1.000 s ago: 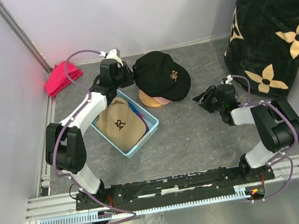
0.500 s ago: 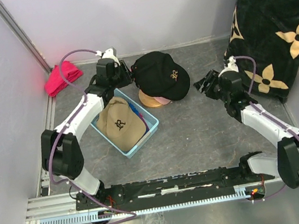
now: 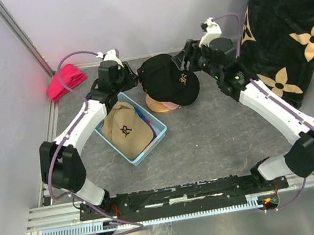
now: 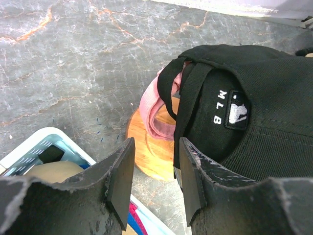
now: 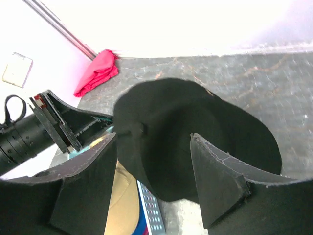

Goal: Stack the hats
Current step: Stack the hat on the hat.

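While left end effector [image 3: 133, 80] and right end effector [image 3: 187, 61] gape empty, black cap [image 3: 169, 80] sits between them.

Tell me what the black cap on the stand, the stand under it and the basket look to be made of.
Black cap: woven fabric, matte; it shows a fine twill weave, stitched seams and a sewn logo patch.
Stand: wood, smooth, perhaps varnished; it is orange-brown with grain lines and a slight sheen.
Basket: probably plastic, pale blue; it has a thin rigid rim and slotted walls.
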You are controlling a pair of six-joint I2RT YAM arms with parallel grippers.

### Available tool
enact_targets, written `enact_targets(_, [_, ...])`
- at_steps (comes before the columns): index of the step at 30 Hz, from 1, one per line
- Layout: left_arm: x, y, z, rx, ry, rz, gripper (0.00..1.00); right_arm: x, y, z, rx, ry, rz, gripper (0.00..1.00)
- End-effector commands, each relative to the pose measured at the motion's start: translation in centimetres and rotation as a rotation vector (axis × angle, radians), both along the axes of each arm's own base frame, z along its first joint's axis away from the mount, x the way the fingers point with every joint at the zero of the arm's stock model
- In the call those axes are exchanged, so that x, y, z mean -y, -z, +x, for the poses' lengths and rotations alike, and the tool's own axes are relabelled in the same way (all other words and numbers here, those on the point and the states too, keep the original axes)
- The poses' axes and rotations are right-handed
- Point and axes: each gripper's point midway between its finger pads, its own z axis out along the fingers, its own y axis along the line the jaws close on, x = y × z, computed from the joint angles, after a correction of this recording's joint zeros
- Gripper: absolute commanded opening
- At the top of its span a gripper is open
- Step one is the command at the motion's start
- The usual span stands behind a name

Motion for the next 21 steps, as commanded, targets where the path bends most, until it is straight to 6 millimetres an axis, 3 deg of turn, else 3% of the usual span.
enact_targets(1, [-0.9,-5.0,0.3,0.118,-0.034,-0.029,0.49,-2.5,-1.5,1.5,0.047,-0.04,-0.102,0.68])
enact_targets(6, [-1.2,-6.8,0.1,0.164,-0.04,-0.036,0.49,-6.5,-1.8,2.8,0.079,-0.096,-0.166,0.68])
enact_targets(10, [-1.2,-8.5,0.1,0.213,-0.033,-0.051,0.48,-8.4,-0.9,4.2,0.106,-0.081,-0.237,0.68])
enact_targets(18, [-0.1,-12.6,-0.5,0.342,0.031,-0.122,0.48,-9.5,2.8,6.8,0.043,-0.065,-0.329,0.68])
enact_targets(21, [0.9,-12.9,-0.1,0.351,0.065,-0.14,0.48,-9.5,4.1,7.0,0.014,-0.056,-0.35,0.68])
